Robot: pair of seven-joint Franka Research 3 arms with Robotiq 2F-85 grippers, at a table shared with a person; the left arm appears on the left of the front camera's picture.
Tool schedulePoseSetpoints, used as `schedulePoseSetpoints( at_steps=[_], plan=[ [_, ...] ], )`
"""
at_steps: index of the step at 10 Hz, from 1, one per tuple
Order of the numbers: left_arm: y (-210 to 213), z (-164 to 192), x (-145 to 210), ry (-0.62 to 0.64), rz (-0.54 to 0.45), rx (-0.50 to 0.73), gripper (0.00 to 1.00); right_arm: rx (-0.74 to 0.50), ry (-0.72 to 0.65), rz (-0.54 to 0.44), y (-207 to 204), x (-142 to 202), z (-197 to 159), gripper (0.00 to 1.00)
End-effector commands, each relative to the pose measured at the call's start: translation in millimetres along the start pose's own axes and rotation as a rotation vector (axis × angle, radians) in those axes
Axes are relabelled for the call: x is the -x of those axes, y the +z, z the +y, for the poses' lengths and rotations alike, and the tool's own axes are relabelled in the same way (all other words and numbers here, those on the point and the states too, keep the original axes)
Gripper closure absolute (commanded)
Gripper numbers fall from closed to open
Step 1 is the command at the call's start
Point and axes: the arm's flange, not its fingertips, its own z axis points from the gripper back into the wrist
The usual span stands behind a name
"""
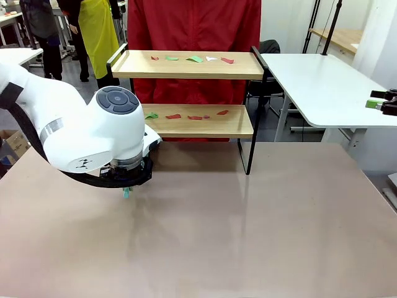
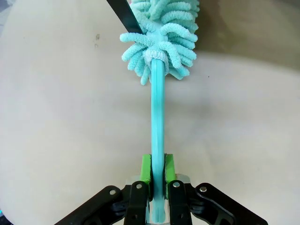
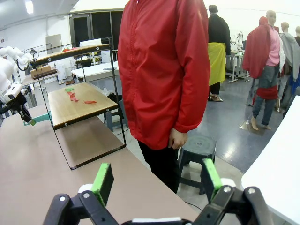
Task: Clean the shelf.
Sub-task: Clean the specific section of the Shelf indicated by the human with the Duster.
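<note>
The left pincer (image 2: 157, 182) squeezes the blue duster (image 2: 158, 117) by its handle; the right pincer (image 3: 157, 182) is wide apart, holding nothing; coloured scraps (image 1: 196, 59) lie on the shelf (image 1: 186, 72).

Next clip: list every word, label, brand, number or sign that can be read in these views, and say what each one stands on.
No text can be read in any view.
A small dark mark on the left arm's white housing: too small to read.
The shelf, the duster and the person's red jacket: no print visible.
</note>
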Motion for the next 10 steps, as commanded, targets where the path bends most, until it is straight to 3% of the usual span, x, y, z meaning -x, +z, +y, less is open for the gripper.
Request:
schedulePoseSetpoints(
  at_steps=[1, 2, 5, 6, 8, 10],
  plan=[
    [-4, 9, 8, 0.073, -0.038, -0.061, 0.87, 0.000, 0.002, -0.001, -1, -2, 1, 0.00],
    [-5, 2, 8, 0.046, -0.008, 0.020, 0.87, 0.000, 0.002, -0.001, -1, -2, 1, 0.00],
    [2, -5, 2, 0.005, -0.011, 0.015, 0.87, 0.000, 0.002, -0.001, -1, -2, 1, 0.00],
    [13, -2, 1, 0.028, -0.014, 0.131, 0.87, 0.000, 0.002, -0.001, -1, -2, 1, 0.00],
    [25, 8, 6, 0.018, -0.070, 0.218, 0.87, 0.000, 0.002, -0.001, -1, -2, 1, 0.00],
    [27, 12, 8, -0.002, -0.099, 0.226, 0.87, 0.000, 0.002, -0.001, -1, -2, 1, 0.00]
  ],
)
